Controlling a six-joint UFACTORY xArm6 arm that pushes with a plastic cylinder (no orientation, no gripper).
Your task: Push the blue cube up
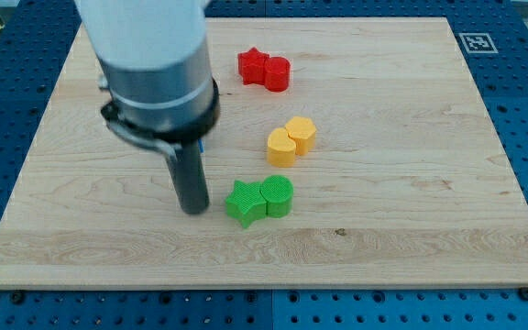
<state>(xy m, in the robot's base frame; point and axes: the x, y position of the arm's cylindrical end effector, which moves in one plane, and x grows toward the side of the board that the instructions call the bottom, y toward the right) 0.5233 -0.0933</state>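
On the view's left half of the tabletop, the arm's grey body stands over the board and carries the tool, a plain dark rod. The tool has no jaws, so no open or closed condition applies and it holds nothing. My tip rests on the wood, apart from every block that shows. Just right of the arm's dark collar, a thin blue sliver is visible; this is judged to be the blue cube, with the rest of it hidden behind the arm, so its shape and edges cannot be confirmed. The governing relation: the sliver lies toward the view's top from my tip and very slightly to the right, so my tip is already on the side from which an upward push has to start. Whether rod and cube touch cannot be told. The gap between them appears free of other blocks, though the arm covers part of it. Right of my tip and near it sits the green star, touching the green cylinder. Higher up, the red star touches a red block near the top edge. Between these groups, a yellow pair sits together. All three groups lie right of the push line and should not be disturbed.
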